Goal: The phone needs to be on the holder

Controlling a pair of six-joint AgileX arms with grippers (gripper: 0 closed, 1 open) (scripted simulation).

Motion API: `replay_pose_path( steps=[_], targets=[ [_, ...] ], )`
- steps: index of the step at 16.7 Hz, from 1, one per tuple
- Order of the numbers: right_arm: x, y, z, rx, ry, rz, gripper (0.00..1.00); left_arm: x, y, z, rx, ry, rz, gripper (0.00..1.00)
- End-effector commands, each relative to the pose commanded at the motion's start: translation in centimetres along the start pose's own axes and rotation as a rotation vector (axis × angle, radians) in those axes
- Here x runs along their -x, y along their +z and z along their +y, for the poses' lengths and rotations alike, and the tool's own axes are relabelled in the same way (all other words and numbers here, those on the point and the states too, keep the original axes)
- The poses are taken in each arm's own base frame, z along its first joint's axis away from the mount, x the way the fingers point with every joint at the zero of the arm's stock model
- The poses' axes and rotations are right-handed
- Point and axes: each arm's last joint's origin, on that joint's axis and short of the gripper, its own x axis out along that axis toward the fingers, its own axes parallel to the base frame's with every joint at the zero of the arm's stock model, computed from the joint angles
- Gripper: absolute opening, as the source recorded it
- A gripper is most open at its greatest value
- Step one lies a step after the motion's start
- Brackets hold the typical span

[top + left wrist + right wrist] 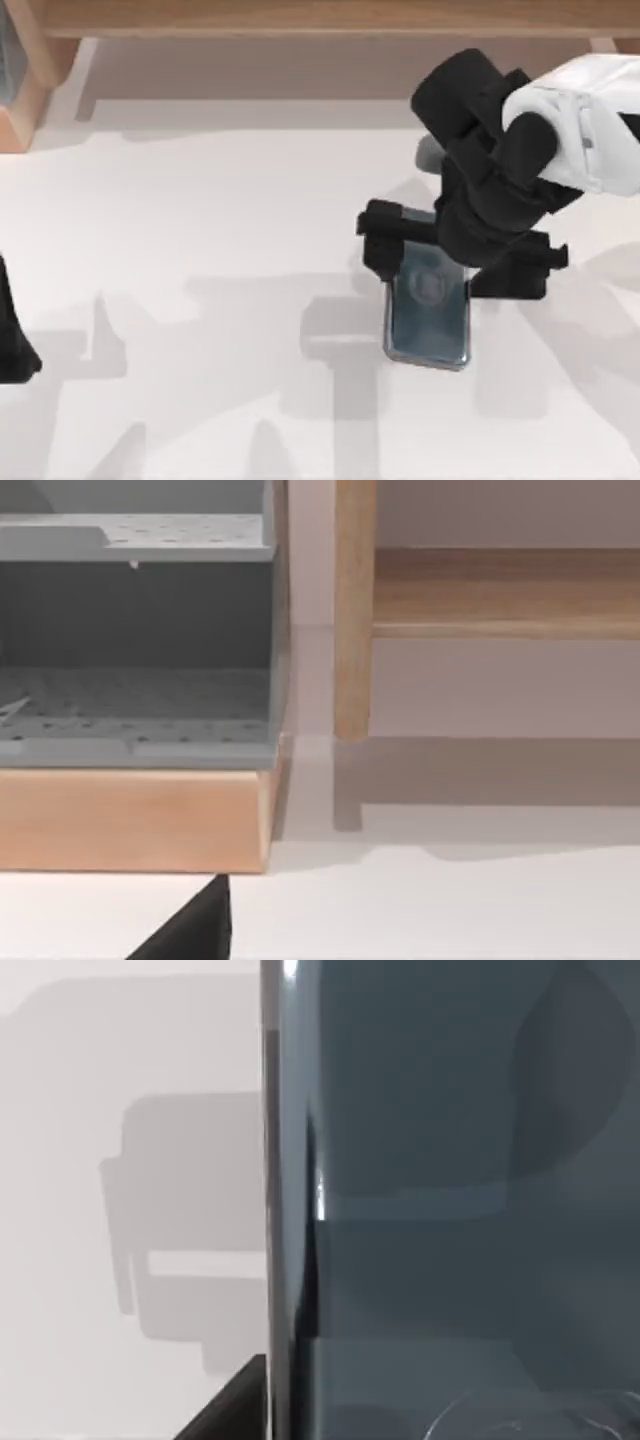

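Our right gripper [458, 262] looks clamped across the glossy dark grey-blue glass phone's [428, 318] far end: stiff, slippery, thin-edged.

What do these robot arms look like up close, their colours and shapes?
The right arm has a rounded white shell that runs into bulky black wrist parts. The right gripper is matte black with two blocky fingers. The left arm shows as a black shape at the table's left edge. No cables or markings are visible.
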Motion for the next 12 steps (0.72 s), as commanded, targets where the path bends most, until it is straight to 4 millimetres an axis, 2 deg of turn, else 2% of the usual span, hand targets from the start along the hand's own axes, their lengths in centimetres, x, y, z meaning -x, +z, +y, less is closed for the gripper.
replay_pose_path(
  steps=[2,5,9,12],
  targets=[
    [2.4,2.0,-1.4,0.05,0.114,-0.055,0.0,0.0,0.0,0.0,0.0,0.0,0.0,1.0],
    [6.5,5.0,-4.7,0.152,0.268,-0.181,0.0,0.0,0.0,0.0,0.0,0.0,0.0,1.0],
    [11.6,7.6,-11.1,0.316,0.386,-0.404,0.0,0.0,0.0,0.0,0.0,0.0,0.0,1.0],
    [14.8,8.0,-16.4,0.44,0.393,-0.578,0.0,0.0,0.0,0.0,0.0,0.0,0.0,1.0]
  ],
)
